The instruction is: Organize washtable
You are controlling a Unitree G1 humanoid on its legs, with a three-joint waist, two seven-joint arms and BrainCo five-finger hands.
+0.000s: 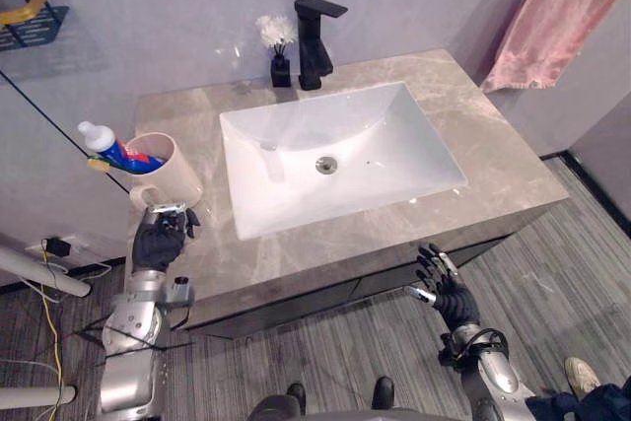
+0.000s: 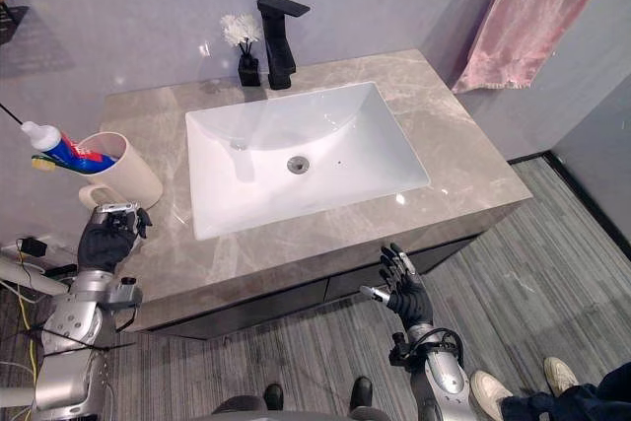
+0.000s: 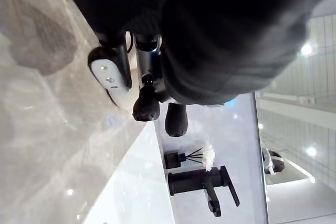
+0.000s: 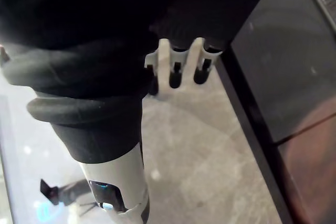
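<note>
A grey marble washtable stands against a pale wall, with a white rectangular sink sunk into its middle. At the far edge behind the sink is a black tap, and just left of it a small black vase holding a white flower. On the left part of the counter a cream mug stands upright with its handle turned towards the near side. A blue and white toothpaste tube leans out of it to the left.

The robot's left hand is over the near left corner of the counter, just on the near side of the mug's handle. Its fingers are curled in, with nothing between them and the thumb.

The right hand hangs below the counter's near edge, right of centre, over the grey plank floor, with its fingers spread apart and empty.

A pink towel hangs on the wall at the far right. A blue wire shelf is fixed to the wall at the far left. A person's pale shoe shows at the near right.
</note>
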